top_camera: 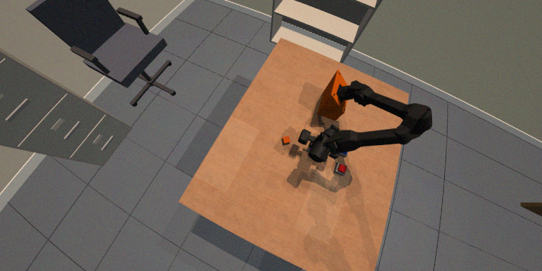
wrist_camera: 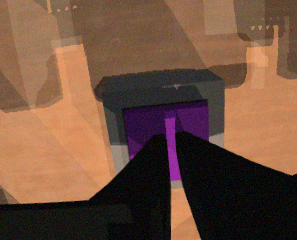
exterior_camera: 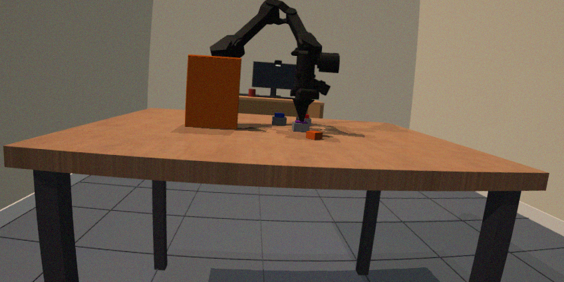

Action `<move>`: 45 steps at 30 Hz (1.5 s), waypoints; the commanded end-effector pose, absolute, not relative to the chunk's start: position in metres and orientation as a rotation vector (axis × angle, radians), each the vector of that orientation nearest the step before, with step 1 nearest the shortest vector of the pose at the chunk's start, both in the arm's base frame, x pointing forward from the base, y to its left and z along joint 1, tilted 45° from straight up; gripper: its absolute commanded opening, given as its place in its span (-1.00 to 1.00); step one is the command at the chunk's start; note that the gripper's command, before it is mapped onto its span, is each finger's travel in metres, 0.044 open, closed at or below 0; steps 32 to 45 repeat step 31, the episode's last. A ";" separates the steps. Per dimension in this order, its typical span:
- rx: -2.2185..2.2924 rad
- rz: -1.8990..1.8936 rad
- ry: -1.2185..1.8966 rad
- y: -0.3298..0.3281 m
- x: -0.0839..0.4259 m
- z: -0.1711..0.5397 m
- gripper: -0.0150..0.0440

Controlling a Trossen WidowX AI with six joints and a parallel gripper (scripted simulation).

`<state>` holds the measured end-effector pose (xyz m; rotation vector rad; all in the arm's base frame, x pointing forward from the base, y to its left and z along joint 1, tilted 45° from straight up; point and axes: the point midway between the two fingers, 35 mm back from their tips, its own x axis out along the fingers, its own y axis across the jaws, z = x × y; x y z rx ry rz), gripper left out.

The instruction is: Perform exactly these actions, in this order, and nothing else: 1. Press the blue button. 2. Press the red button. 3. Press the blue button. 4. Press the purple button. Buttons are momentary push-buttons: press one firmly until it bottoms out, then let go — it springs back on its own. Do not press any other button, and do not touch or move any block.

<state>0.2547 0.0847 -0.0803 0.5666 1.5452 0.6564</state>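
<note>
Small orange cube block (exterior_camera: 314, 134) sits nearest on the wooden table (exterior_camera: 158, 148). Just behind it, black parallel-jaw gripper (wrist_camera: 171, 135), jaws nearly closed and empty, tips on the square purple button (wrist_camera: 143, 127). Square blue button (exterior_camera: 279, 114) sits farther back.

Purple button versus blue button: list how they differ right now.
The purple button has the shut claw tip down on its cap; the blue button stands free, untouched. The purple cap sits low in its grey housing, apparently pressed, while the blue cap stands proud of its housing. Purple is nearer the orange block; blue is nearer the tall orange box. Both are square caps in grey bases.
</note>
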 end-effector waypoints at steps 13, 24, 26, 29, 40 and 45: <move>0.563 0.644 1.550 0.089 0.270 -0.004 0.02; 0.578 0.661 1.548 0.160 0.239 0.131 0.86; 0.578 0.661 1.548 0.160 0.239 0.131 0.86; 0.578 0.661 1.548 0.160 0.239 0.131 0.86; 0.578 0.661 1.548 0.160 0.239 0.131 0.86; 0.578 0.661 1.548 0.160 0.239 0.131 0.86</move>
